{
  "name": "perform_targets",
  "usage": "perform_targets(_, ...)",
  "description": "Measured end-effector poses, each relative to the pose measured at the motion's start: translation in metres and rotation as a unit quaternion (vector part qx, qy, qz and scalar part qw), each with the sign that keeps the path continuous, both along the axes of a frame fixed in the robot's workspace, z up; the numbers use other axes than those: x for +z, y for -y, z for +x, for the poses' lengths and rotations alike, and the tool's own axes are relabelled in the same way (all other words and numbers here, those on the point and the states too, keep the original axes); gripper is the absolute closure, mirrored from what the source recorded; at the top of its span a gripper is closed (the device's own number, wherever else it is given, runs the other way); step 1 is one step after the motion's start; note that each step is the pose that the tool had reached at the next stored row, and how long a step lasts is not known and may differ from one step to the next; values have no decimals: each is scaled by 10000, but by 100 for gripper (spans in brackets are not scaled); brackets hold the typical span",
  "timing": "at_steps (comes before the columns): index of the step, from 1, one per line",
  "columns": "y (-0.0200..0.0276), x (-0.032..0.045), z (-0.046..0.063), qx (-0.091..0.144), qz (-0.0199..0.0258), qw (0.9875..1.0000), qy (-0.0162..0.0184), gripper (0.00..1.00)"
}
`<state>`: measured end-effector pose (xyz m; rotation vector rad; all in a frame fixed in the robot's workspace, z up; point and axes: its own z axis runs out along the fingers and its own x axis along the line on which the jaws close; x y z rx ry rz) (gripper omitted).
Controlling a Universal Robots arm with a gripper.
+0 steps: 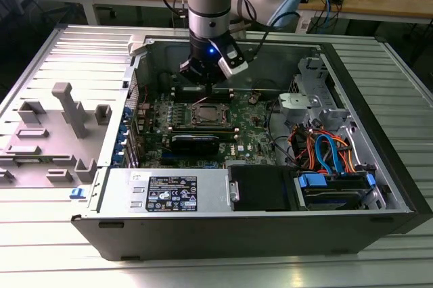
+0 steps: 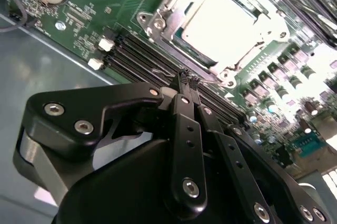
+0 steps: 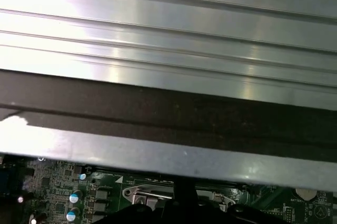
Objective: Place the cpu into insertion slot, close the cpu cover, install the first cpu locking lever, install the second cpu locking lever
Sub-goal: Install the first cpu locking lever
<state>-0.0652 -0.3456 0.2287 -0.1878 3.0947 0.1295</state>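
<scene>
First wrist view: cpu cover mostly cut off by case wall. Pincer closed, nothing visibly held, just beside the cpu cover; cpu beyond.

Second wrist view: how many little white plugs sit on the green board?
2. One white plug and another sit side by side at the ends of the black memory strips. Glare elsewhere may hide more.

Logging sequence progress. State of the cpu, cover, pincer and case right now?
cpu: seated in the insertion slot, metal top up.
cpu cover: down, framing the cpu.
pincer: shut, tips just beside the socket, nothing visibly held.
computer case: lying on its side, open.
</scene>
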Motion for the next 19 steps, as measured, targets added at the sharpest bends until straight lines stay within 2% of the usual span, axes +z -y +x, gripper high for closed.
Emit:
perform_targets(9,-22,-35,94,-38,0,10000,1,89)
perform_targets(12,-24,-52,110,-150,-34,9999,1,89)
perform_targets(15,-25,-61,118,-287,-35,9996,0,89)
perform_targets(19,-25,-76,122,-318,-36,9995,0,89)
